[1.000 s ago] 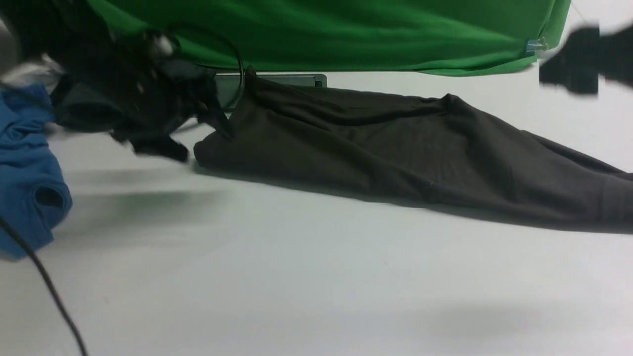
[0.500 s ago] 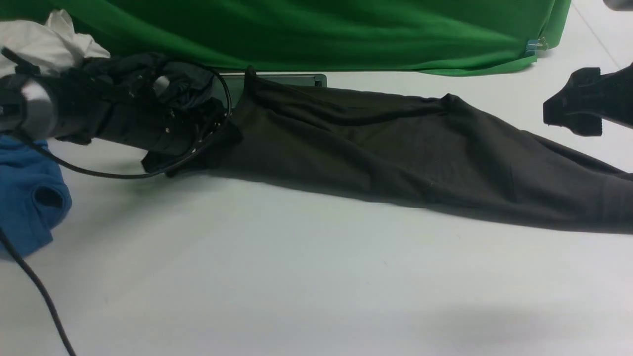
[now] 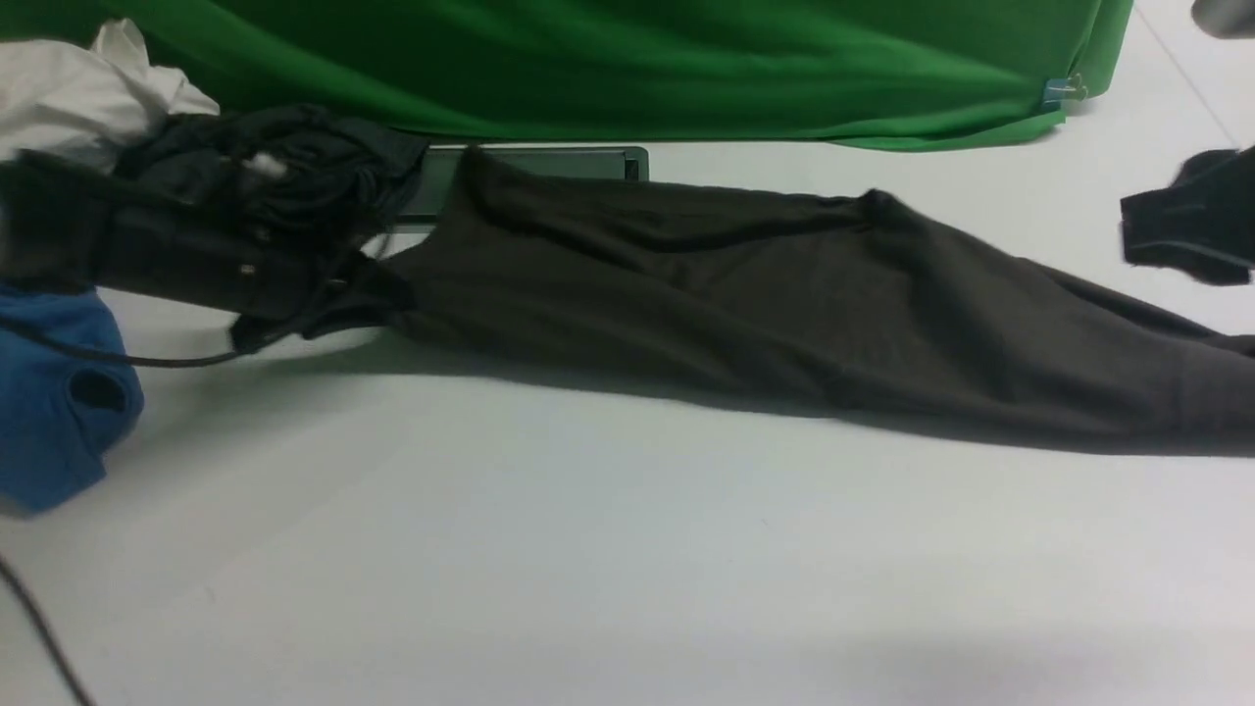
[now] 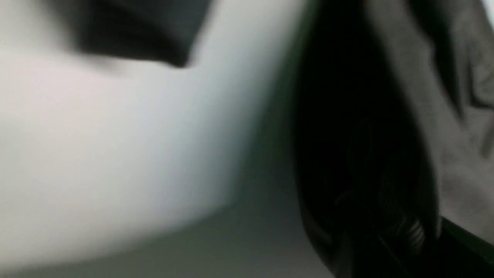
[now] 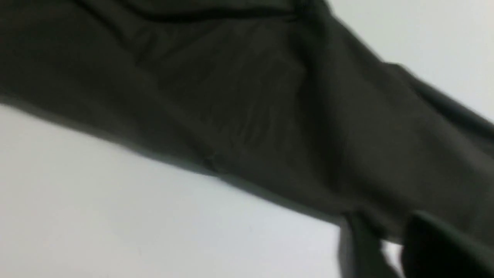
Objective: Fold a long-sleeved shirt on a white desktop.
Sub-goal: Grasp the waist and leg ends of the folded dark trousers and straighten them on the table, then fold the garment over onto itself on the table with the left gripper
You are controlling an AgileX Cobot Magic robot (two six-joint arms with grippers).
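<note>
The left end effector (image 3: pixel 377 294) meets the long-sleeved shirt (image 3: pixel 745 294), the right end effector (image 3: pixel 1152 235) near it — grips too blurred to tell; a shallow pinch could slip.

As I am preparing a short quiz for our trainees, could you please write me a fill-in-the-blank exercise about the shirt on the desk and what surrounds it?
1. The long-sleeved shirt lies stretched out on a desktop whose colour is ____.
2. Behind the shirt hangs a backdrop cloth coloured ____.
3. The crumpled garment on the desktop at the robot's left is coloured ____.

Missing words: white; green; blue.
</note>
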